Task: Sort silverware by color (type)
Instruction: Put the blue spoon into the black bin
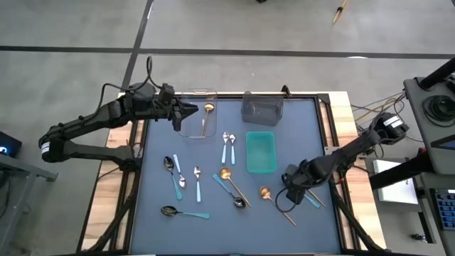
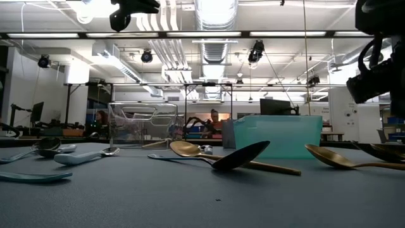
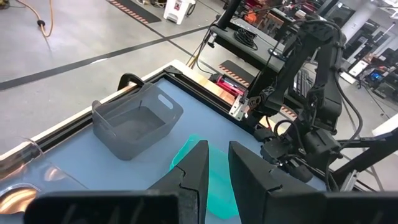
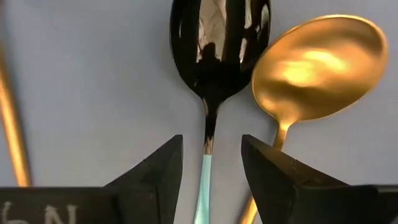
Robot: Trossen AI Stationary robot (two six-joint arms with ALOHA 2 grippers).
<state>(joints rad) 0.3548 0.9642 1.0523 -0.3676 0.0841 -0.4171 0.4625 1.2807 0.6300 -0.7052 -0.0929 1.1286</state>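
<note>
Across the dark bench (image 1: 156, 227) the largest items are the three bins along the far half: a clear bin (image 1: 197, 114) far left, a grey bin (image 1: 262, 108) beside it, and a teal bin (image 1: 260, 151) just nearer than the grey one. Left arm reaches in from the left edge, its end effector (image 1: 190, 109) hovering at the clear bin's rim; fingers (image 3: 194, 171) stand close together with only a narrow gap, nothing between them. One gold spoon (image 1: 207, 118) lies inside the clear bin. Right arm comes in from the right edge, its end effector (image 1: 293, 186) low over the bench on the near right; fingers (image 4: 163, 165) are spread and straddle the teal handle of a dark-bowled spoon (image 4: 217, 43), not pinching it, with a gold spoon bowl (image 4: 318, 65) touching that dark bowl. Remaining spoons lie loose on the bench: two light-blue-handled ones (image 1: 227, 146) side by side left of the teal bin, two more (image 1: 189, 179) further left, a dark-bowled one (image 1: 171, 174) beside those, another dark-bowled one (image 1: 183, 212) near the front edge, a gold spoon (image 1: 232, 181) alongside a dark-bowled spoon (image 1: 229, 192) mid-bench, and a gold spoon (image 1: 274, 202) close to the right end effector.
</note>
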